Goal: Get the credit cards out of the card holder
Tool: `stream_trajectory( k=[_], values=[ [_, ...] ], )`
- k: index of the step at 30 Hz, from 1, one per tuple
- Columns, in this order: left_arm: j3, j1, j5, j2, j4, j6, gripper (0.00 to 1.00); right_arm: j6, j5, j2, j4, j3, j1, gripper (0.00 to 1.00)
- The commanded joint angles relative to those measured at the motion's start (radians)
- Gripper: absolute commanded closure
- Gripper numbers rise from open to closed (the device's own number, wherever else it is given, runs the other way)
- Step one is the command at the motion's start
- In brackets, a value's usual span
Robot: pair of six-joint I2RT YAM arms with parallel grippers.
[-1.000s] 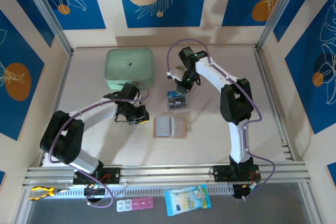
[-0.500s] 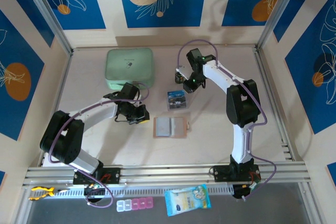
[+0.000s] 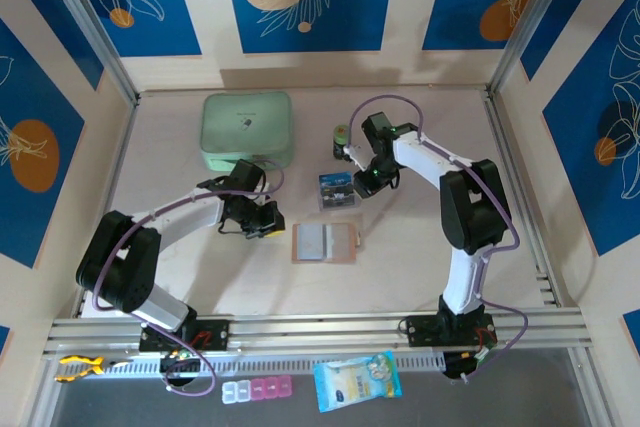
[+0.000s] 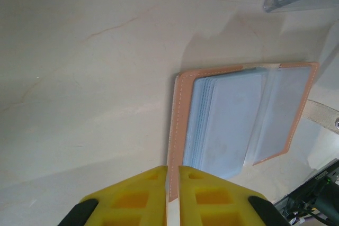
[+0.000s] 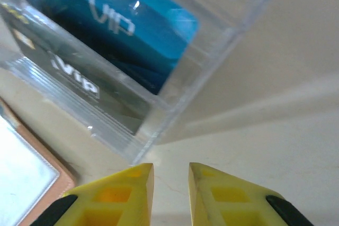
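Credit cards [image 3: 336,184], dark blue with light print, stand inside a clear plastic box [image 3: 340,205] in the middle of the pale tabletop [image 3: 400,267]. The right wrist view shows a bright blue one and a darker one behind the box's wall [image 5: 212,56]. A salmon-pink folding card holder [image 3: 324,243] lies open and flat on the near side of the box, with a thin strip of bare surface between their edges. Its grey inner pockets [image 4: 233,125] face up and a pale snap tab [image 4: 324,116] sticks out past one edge.

The left arm [image 3: 185,209] reaches in low. Its yellow fingertips [image 4: 212,197] sit just beside the holder's left stitched edge, jaws together with nothing between them. The right arm [image 3: 425,155] hangs at the box's right corner, its fingertips [image 5: 111,194] over bare tabletop, jaws slightly apart and empty.

Bare room lies right of the box and holder, and between the holder and the near rail. A mint-green zip case [image 3: 247,131] sits well apart at the far left.

Since a second ago the right arm has swung from the box's far side round to its right edge, uncovering a small dark round object [image 3: 342,134] beyond the box. The left arm, holder and box have not shifted
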Motion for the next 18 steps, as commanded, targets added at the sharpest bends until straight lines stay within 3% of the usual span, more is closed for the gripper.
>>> stream_trajectory(
  k=[1, 11, 18],
  values=[
    [-0.015, -0.003, 0.022, -0.020, 0.011, -0.009, 0.88, 0.040, -0.074, -0.027, 0.039, -0.035, 0.015, 0.76],
    [-0.014, -0.042, 0.027, -0.002, 0.038, -0.027, 0.88, 0.093, -0.094, -0.081, 0.105, -0.106, 0.023, 0.75],
    [0.016, -0.078, 0.042, 0.026, 0.060, -0.039, 0.88, 0.254, -0.081, -0.225, 0.163, -0.190, 0.037, 0.76]
  ],
)
